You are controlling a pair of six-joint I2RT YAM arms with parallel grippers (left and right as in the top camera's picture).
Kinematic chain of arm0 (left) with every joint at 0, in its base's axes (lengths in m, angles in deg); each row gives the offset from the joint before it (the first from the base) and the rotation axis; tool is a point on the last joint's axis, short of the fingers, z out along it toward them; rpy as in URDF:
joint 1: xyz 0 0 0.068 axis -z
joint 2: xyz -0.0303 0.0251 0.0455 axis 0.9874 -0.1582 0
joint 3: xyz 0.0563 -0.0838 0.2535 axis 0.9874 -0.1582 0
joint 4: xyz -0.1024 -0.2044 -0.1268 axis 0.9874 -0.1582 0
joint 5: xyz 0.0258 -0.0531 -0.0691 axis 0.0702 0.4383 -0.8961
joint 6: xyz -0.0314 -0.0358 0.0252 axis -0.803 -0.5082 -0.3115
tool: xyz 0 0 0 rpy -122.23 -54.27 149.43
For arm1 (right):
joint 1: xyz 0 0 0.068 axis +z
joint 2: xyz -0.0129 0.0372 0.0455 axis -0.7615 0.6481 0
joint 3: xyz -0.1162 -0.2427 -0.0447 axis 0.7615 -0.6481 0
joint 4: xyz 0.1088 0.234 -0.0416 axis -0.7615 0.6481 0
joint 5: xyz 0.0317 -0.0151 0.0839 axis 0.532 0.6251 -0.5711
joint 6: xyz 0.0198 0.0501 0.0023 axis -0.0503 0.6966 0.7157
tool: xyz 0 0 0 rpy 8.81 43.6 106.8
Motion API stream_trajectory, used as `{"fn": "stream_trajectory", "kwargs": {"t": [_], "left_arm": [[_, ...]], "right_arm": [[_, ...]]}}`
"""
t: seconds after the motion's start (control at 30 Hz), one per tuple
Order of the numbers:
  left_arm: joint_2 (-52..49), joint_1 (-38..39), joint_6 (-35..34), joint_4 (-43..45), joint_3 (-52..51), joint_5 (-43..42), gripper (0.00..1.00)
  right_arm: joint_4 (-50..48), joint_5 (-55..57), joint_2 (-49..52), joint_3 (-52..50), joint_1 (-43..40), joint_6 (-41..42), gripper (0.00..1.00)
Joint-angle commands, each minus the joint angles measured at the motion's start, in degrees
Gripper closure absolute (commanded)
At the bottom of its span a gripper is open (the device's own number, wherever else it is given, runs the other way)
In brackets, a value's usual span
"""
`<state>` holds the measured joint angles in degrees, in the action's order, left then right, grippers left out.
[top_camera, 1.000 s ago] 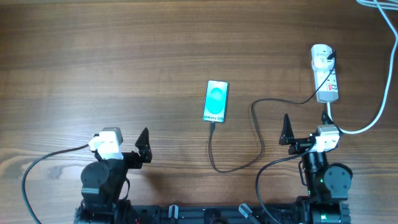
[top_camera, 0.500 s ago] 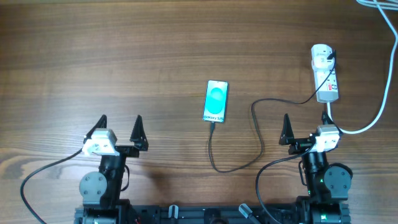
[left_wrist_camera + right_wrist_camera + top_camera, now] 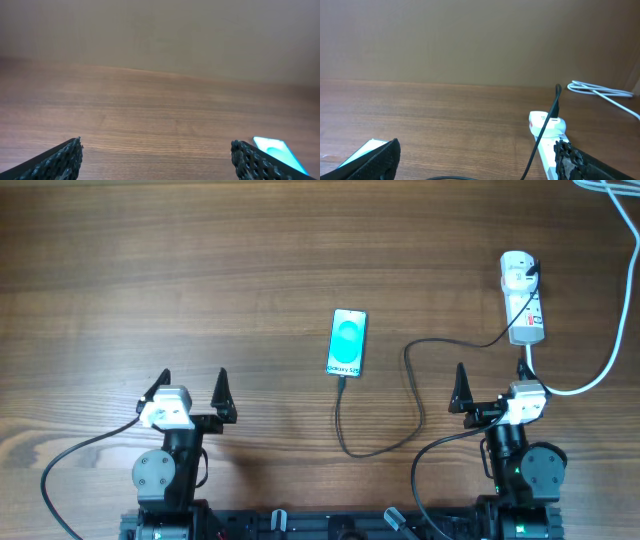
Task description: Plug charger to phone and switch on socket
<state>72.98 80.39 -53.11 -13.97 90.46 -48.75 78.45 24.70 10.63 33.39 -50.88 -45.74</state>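
The phone [image 3: 347,342] lies flat mid-table with its teal screen up. The thin black charger cable [image 3: 412,395] runs from the phone's near end, loops toward me, then rises to the black plug in the white socket [image 3: 524,310] at the far right. My left gripper [image 3: 190,380] is open and empty, near the front left, well apart from the phone. My right gripper [image 3: 493,380] is open and empty, just in front of the socket. The left wrist view shows its open gripper [image 3: 157,160] and the phone's corner [image 3: 277,151]. The right wrist view shows its gripper [image 3: 480,160], the socket [image 3: 546,125], the cable [image 3: 547,122] and the phone [image 3: 362,150].
A thick white cord [image 3: 610,360] curves from the socket along the right edge to the far right corner, and shows in the right wrist view [image 3: 600,90]. Black cables [image 3: 85,435] run from both robot bases at the front.
My left wrist has turned from sideways to facing away over the table, so both open fingers now show. The right arm, phone, cable and socket have not moved.
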Motion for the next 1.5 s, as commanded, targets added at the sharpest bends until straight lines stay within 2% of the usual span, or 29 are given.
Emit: {"fn": "stream_trajectory", "kwargs": {"t": [0.0,0.27,0.4,0.63,1.47], "left_arm": [[0.6,-0.5,6.4,-0.3,-0.3,-0.1,0.00],[0.6,-0.5,6.3,-0.3,-0.3,5.4,0.00],[0.6,-0.5,1.9,0.3,-0.3,11.8,0.00],[0.6,-0.5,6.4,-0.1,-0.3,7.3,0.00],[0.6,-0.5,6.0,-0.1,-0.3,5.7,0.00]], "right_arm": [[-0.1,0.8,-0.7,-0.1,0.2,-0.7,0.00],[-0.1,0.8,-0.7,-0.1,0.2,-0.7,0.00],[-0.1,0.8,-0.7,-0.1,0.2,-0.7,0.00],[-0.1,0.8,-0.7,-0.1,0.2,-0.7,0.00],[-0.1,0.8,-0.7,-0.1,0.2,-0.7,0.00]]}}
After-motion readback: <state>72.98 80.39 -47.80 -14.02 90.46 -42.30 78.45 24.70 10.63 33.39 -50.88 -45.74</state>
